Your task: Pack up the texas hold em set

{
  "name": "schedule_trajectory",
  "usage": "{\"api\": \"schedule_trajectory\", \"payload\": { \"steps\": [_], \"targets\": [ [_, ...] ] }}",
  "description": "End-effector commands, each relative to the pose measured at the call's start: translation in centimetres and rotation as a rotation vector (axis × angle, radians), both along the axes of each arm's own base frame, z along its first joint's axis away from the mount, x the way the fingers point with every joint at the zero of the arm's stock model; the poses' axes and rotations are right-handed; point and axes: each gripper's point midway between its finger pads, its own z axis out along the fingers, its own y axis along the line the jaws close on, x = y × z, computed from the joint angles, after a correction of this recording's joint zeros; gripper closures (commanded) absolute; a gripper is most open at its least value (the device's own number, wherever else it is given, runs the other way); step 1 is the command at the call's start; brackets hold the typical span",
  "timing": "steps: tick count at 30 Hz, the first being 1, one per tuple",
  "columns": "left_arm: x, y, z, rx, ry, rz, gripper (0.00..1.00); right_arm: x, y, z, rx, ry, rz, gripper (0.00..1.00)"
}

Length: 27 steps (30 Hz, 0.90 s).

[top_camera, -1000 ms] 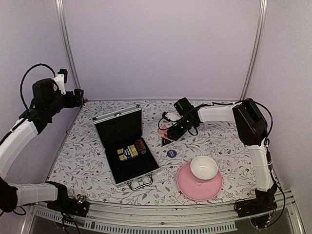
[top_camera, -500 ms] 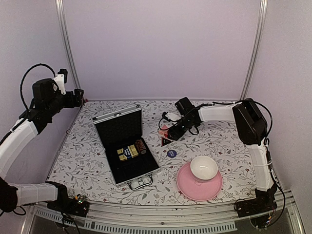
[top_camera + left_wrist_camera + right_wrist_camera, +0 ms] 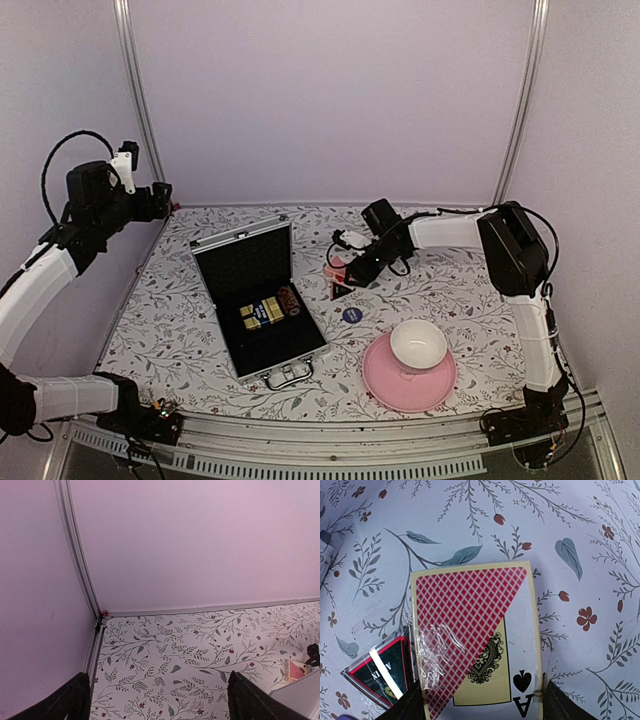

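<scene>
The silver briefcase (image 3: 262, 300) lies open on the table, left of centre. The gold-and-dark card box (image 3: 261, 312) and the dark red chip stack (image 3: 290, 300) lie in its black lining. The blue round disc (image 3: 351, 315) lies on the table to its right. My right gripper (image 3: 352, 266) (image 3: 482, 707) is shut on the red card box (image 3: 340, 263) (image 3: 477, 640), one finger (image 3: 402, 705) on each long side, low over the table. My left gripper (image 3: 160, 196) (image 3: 160, 705) is open and empty, held high at the back left corner.
A dark, red-edged card piece in clear plastic (image 3: 380, 672) (image 3: 340, 290) lies against the red box's left side. A white bowl (image 3: 418, 345) sits on a pink plate (image 3: 385, 385) at the front right. Purple walls and metal corner posts (image 3: 82, 570) enclose the table.
My right gripper has closed slightly on the red card box. The left arm has not moved.
</scene>
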Motion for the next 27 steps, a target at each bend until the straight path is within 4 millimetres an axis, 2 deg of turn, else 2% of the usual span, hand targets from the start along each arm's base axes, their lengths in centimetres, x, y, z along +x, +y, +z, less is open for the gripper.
{"api": "schedule_trajectory", "payload": {
  "steps": [1, 4, 8, 13, 16, 18, 22, 25, 27],
  "targets": [
    [0.0, 0.2, 0.0, -0.007, -0.012, 0.001, 0.05, -1.5, -0.5, -1.5, -0.020, 0.054, 0.000, 0.48],
    [0.0, 0.1, 0.2, -0.021, -0.016, 0.000, 0.05, -0.8, -0.5, 0.7, 0.022, 0.003, -0.041, 0.51],
    [-0.3, -0.4, 1.3, -0.079, -0.041, -0.020, 0.05, 0.0, -0.8, 5.4, 0.109, -0.083, -0.087, 0.54],
    [-1.1, -1.6, 3.9, -0.168, -0.095, -0.078, 0.07, -0.3, -1.4, 10.9, 0.194, -0.191, -0.100, 0.55],
    [-1.8, -3.2, 5.7, -0.240, -0.115, -0.144, 0.11, -1.1, -1.8, 14.5, 0.250, -0.254, -0.101, 0.56],
    [-2.5, -4.9, 7.4, -0.288, -0.144, -0.195, 0.12, -1.8, -2.1, 17.0, 0.288, -0.291, -0.103, 0.56],
    [-4.2, -11.0, 10.4, -0.357, -0.162, -0.359, 0.12, -4.6, -0.9, 22.2, 0.339, -0.391, -0.060, 0.56],
    [-4.6, -15.6, 10.6, -0.423, -0.100, -0.515, 0.12, -7.2, 0.9, 25.9, 0.375, -0.479, 0.001, 0.56],
    [-4.5, -18.6, 9.8, -0.452, -0.032, -0.612, 0.13, -8.8, 1.9, 28.1, 0.401, -0.536, 0.041, 0.57]
  ]
}}
